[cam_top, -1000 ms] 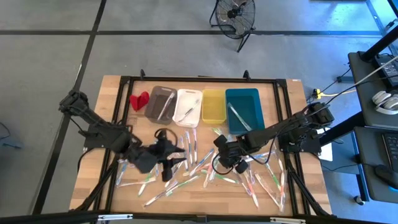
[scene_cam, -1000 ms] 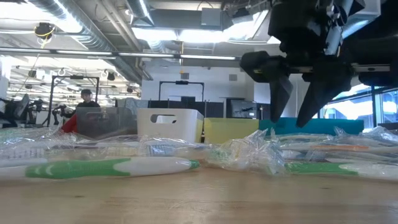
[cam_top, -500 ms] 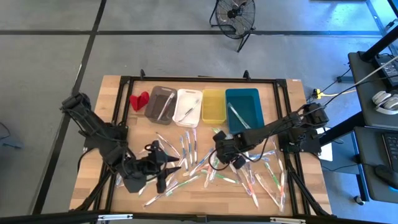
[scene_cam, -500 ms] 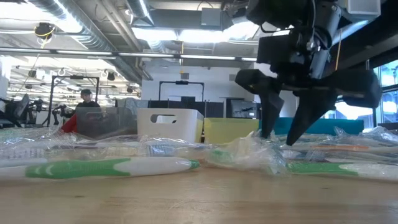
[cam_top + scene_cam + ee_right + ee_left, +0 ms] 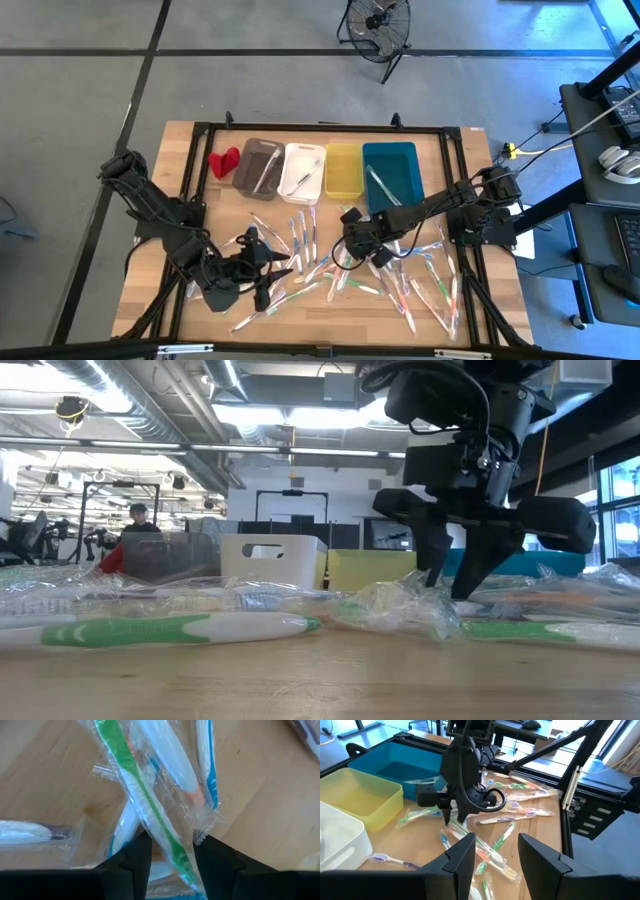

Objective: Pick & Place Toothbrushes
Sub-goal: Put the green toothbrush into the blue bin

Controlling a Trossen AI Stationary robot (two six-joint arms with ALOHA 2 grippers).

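Observation:
Several wrapped toothbrushes [image 5: 312,258] lie scattered flat over the table's middle and near right. My right gripper [image 5: 350,243] points down into them, open. Its fingers stand either side of a green-and-white toothbrush [image 5: 150,815] in clear wrap, which lies on other toothbrushes. In the low view its fingertips [image 5: 437,572] reach the crinkled wrappers [image 5: 400,610]. My left gripper [image 5: 268,272] hangs open above the near-left toothbrushes with nothing between its fingers [image 5: 462,855]. My right gripper comes from above, pointing steeply down, with one finger on each side of the green-and-white toothbrush's wrapped handle [image 5: 167,842]. The fingers lie across the handle. The clear wrap reaches both fingers, but I cannot tell whether they pinch it. The toothbrush lies on the pile.
Four bins stand in a row at the far side: grey [image 5: 259,165], white [image 5: 302,172], yellow [image 5: 343,170] and teal [image 5: 392,178], three of them holding a toothbrush or two. A small red object [image 5: 224,160] lies left of the grey bin. A black frame edges the table.
My right gripper has sunk onto the wrapped toothbrushes and shifted a little toward the table's left. My left gripper has drawn back toward the near edge and sunk slightly. The toothbrushes lie as before.

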